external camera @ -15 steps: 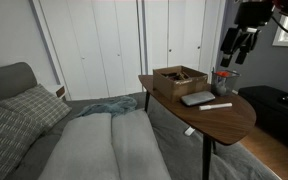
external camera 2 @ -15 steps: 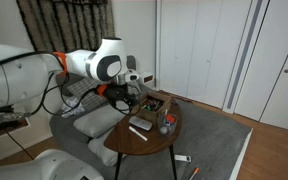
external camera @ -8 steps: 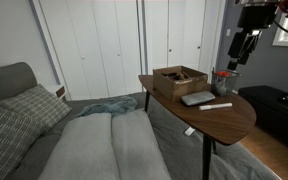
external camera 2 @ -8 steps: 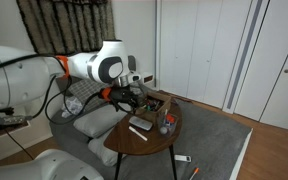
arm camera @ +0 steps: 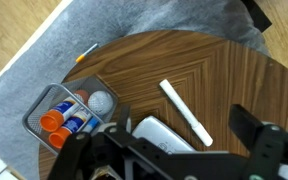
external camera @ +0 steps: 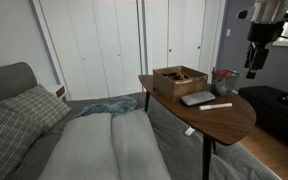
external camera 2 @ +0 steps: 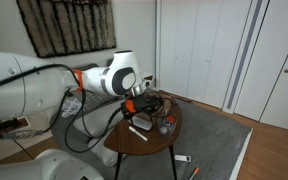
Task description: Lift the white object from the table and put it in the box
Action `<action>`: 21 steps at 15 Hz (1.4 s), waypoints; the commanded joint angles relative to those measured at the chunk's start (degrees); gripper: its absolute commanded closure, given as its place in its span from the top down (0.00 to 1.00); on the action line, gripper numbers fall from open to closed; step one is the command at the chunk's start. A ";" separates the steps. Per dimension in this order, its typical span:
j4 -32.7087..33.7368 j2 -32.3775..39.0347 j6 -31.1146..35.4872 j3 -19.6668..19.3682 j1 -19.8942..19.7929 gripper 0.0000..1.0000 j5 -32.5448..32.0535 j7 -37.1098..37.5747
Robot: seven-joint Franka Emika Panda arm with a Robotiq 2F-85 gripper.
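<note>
The white object is a slim white marker (arm camera: 186, 112) lying flat on the round wooden table (arm camera: 224, 75); it also shows in an exterior view (external camera: 216, 105). The open brown box (external camera: 179, 78) stands at the back of the table and holds a few small items. My gripper (arm camera: 174, 150) is open and empty, hovering well above the table with the marker between and below its fingers. In an exterior view it hangs high above the table's far side (external camera: 254, 60). In an exterior view the arm partly hides the tabletop (external camera 2: 142, 102).
A flat grey device (arm camera: 164, 135) lies beside the marker. A mesh cup (arm camera: 69, 112) holds orange-capped items. A small white thing (arm camera: 87, 52) lies on the grey carpet below. A sofa with cushions (external camera: 104, 140) stands next to the table.
My gripper has moved sideways away from the box toward the table's far edge and a little lower. The marker and the other things have not moved.
</note>
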 commanded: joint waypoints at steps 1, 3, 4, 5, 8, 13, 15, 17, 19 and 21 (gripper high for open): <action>-1.94 3.19 11.19 -6.08 1.96 1.00 0.46 -11.20; -1.79 6.39 14.17 -9.87 4.14 1.00 6.09 -17.24; -1.33 8.09 13.66 -10.95 5.28 1.00 9.16 -19.59; -2.06 5.13 12.23 -6.80 0.99 1.00 6.45 -16.34; -1.90 8.22 13.19 -8.30 2.33 1.00 9.50 -19.53; -1.67 12.20 12.55 -2.52 3.16 1.00 8.61 -16.99; -1.70 14.40 13.80 0.37 3.37 1.00 8.31 -15.12; -1.85 15.95 14.76 1.98 3.44 1.00 8.39 -14.01; -1.85 17.43 14.24 3.50 3.38 0.98 8.23 -12.82; -2.63 17.99 15.04 4.47 3.15 0.93 7.89 -11.95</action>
